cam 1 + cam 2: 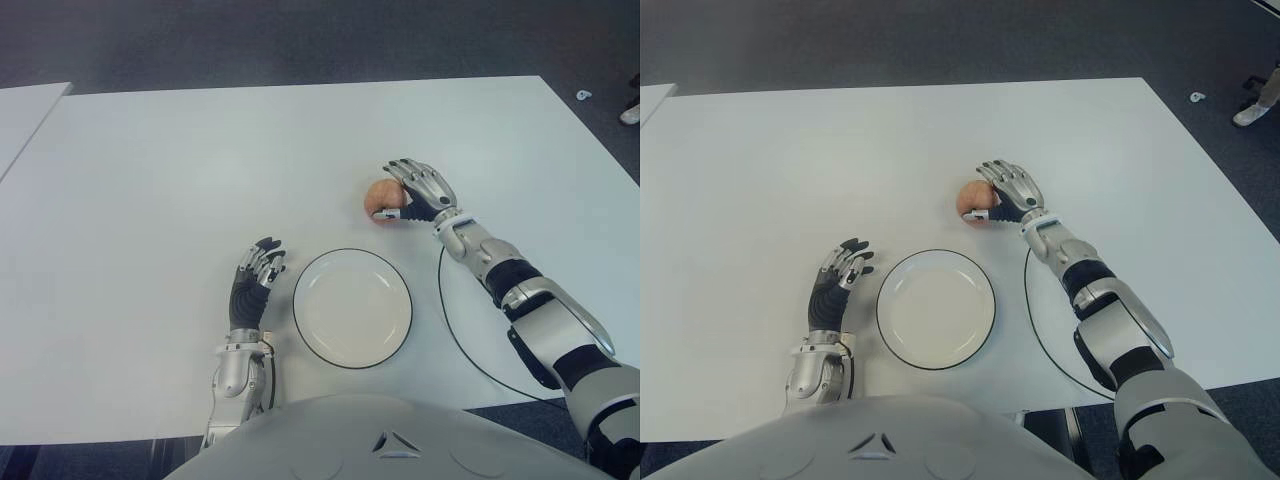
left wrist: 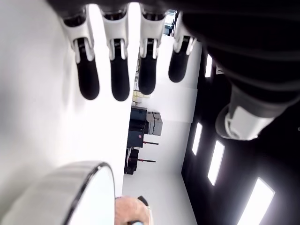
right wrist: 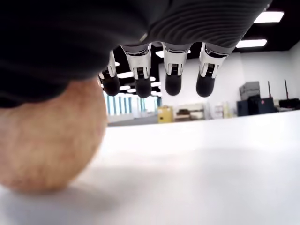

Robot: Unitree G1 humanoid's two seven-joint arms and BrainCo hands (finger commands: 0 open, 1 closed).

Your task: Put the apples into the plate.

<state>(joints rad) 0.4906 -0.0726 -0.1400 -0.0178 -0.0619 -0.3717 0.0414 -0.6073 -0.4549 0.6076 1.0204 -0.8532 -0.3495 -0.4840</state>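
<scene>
1. Our left hand (image 1: 255, 272) shows at 9 o'clock of the plate (image 1: 352, 307), fingers relaxed, holding nothing.
2. At 1 o'clock of the plate, the apple (image 1: 381, 197) sits on the white surface (image 1: 150, 180).
3. Our right hand (image 1: 418, 187) is beside it, fingers extended, thumb at the apple, not gripping.

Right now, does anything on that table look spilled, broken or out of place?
Nothing stands out. The plate sits flat and empty, the apple looks whole beside the right hand, and the left hand shows left of the plate.

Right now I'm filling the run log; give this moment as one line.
right hand: open beside apple | apple: on table | plate: bare | left hand: open, left of plate
</scene>
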